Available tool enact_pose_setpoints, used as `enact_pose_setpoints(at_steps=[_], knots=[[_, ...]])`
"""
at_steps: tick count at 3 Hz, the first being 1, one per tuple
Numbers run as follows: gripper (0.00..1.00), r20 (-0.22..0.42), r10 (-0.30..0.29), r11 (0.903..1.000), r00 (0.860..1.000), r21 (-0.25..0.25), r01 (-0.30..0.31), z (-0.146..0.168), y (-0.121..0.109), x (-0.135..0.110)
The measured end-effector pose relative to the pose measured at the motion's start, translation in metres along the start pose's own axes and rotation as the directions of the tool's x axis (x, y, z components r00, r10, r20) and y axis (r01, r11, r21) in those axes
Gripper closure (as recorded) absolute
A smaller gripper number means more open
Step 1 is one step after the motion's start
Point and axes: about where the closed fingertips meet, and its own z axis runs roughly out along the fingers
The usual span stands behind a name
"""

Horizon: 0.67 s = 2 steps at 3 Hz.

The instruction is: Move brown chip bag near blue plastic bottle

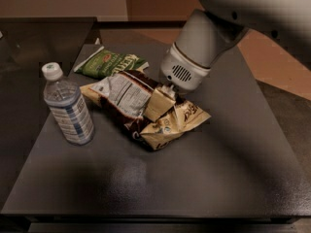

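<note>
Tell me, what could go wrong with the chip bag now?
The tool is letting go of the brown chip bag at its crumpled middle, so it might slip free. The bag's left end lies close to the upright bottle; pushing closer could tip it. The green bag sits right beside and may get dragged along.

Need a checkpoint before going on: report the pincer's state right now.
The pincer: opening, letting go of a raised fold at the middle of the brown chip bag, to the right of the blue plastic bottle.
</note>
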Motion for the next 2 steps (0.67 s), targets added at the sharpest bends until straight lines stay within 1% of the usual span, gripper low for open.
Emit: enact_pose_setpoints(at_steps=[1, 2], knots=[[0.37, -0.001, -0.025, 0.9996, 1.000, -0.013, 0.025, 0.0115, 0.0077, -0.0094], [0.13, -0.001, -0.026, 0.9996, 1.000, -0.010, 0.026, 0.0108, 0.0086, -0.0099]])
